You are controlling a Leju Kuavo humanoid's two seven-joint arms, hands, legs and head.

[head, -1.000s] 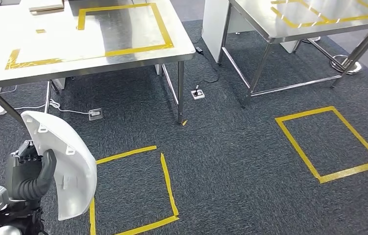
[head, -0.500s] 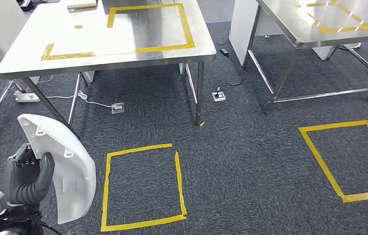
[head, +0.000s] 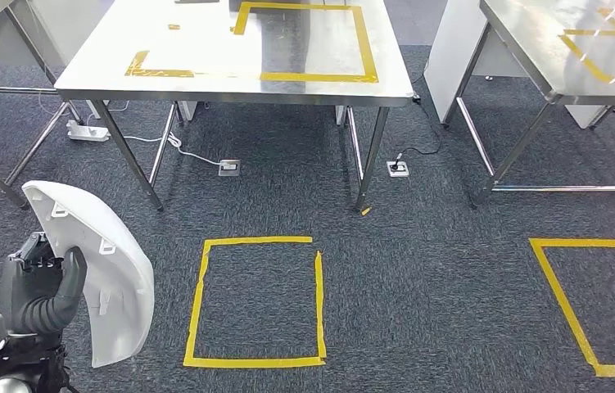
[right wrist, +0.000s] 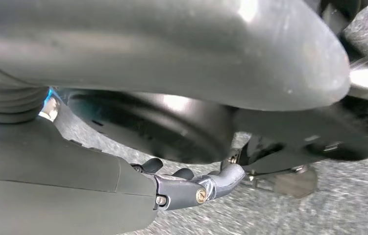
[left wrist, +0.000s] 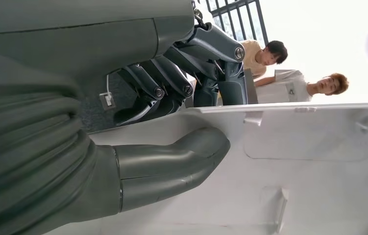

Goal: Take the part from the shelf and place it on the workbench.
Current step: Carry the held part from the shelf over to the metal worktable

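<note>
The part is a large white curved shell, held upright at the lower left of the head view. My left hand grips its edge, thumb on the inner face and fingers behind. In the left wrist view the thumb presses on the white part and the dark fingers wrap over its rim. The workbench, a steel table marked with yellow tape, stands ahead across the carpet. My right hand hangs beside my body with nothing in it, thumb well apart from the fingers.
A yellow tape square lies on the carpet before the workbench, and another at the right. A second steel table stands at the right. Floor sockets and cables lie under the workbench. Two people stand beyond the part.
The whole view has swung, so the camera has moved: the workbench and the floor square now sit nearer the middle. My left hand keeps the same grip on the white part.
</note>
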